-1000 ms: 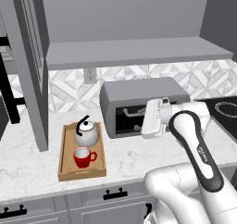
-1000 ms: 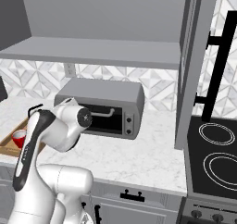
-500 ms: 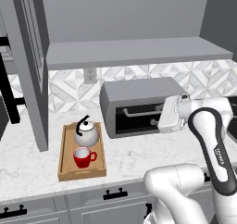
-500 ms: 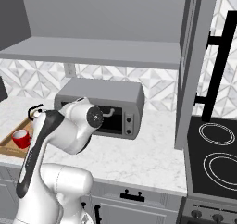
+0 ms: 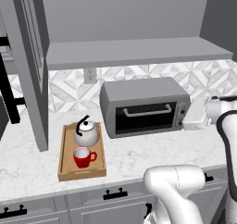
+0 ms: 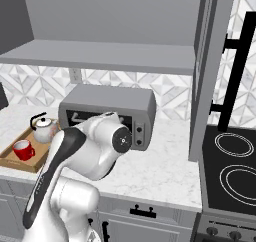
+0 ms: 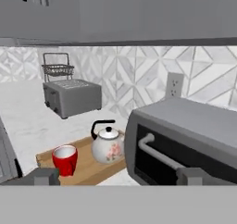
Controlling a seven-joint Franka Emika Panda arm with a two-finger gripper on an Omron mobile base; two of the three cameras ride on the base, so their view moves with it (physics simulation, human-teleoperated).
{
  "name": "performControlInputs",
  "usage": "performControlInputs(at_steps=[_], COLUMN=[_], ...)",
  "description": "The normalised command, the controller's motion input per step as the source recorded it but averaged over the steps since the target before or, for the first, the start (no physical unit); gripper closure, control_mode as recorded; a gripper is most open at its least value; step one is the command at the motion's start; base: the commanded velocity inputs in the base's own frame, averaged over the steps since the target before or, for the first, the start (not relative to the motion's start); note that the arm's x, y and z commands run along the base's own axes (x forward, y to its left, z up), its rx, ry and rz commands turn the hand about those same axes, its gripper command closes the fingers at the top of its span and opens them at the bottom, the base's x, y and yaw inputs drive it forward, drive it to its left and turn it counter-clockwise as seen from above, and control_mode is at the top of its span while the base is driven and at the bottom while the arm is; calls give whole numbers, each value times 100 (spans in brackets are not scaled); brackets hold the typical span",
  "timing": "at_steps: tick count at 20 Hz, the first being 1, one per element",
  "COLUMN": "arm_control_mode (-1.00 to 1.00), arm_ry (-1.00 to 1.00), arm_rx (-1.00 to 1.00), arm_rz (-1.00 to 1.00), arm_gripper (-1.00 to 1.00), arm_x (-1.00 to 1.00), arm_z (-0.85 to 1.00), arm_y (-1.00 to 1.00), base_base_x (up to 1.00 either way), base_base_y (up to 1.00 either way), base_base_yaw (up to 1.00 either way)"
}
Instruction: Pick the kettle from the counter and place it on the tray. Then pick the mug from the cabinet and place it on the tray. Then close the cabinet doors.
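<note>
The light-wood tray (image 5: 67,171) lies on the marble counter (image 5: 139,156), left of the toaster oven. On it stand the silver kettle (image 5: 86,134) at the back and the red mug (image 5: 83,157) in front. In the hand view the mug (image 7: 65,159) and kettle (image 7: 109,145) sit on the tray (image 7: 45,157). My gripper (image 7: 118,177) is open with nothing between its fingertips (image 7: 46,176). My hand (image 5: 196,118) hovers at the oven's right end, far from the tray. Both cabinet doors stand open: the left door (image 5: 28,65) and the right door (image 6: 212,71).
A grey toaster oven (image 5: 146,107) takes up the counter's middle under the cabinet shelf (image 5: 134,52). Beyond the tray, a toaster (image 7: 71,96) and a wire rack (image 7: 57,69) stand by the wall. A black stove top (image 6: 231,167) lies to the right of the open right door.
My arm has swung to the right, carrying the open hand from the front of the toaster oven to its right end. Kettle, mug and tray have not moved.
</note>
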Motion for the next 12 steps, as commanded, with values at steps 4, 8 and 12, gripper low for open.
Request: performControlInputs(at_steps=[4, 8, 12], arm_control_mode=[-100, -100, -100], arm_ry=[-28, -35, -24], arm_rx=[20, 28, 24], arm_rz=[-5, -1, 0], arm_gripper=[-100, -100, -100], arm_x=[-28, -27, -10], arm_z=[-11, -2, 1], arm_y=[-59, -74, -83], base_base_x=[0, 0, 0], base_base_y=[0, 0, 0], base_base_yaw=[0, 0, 0])
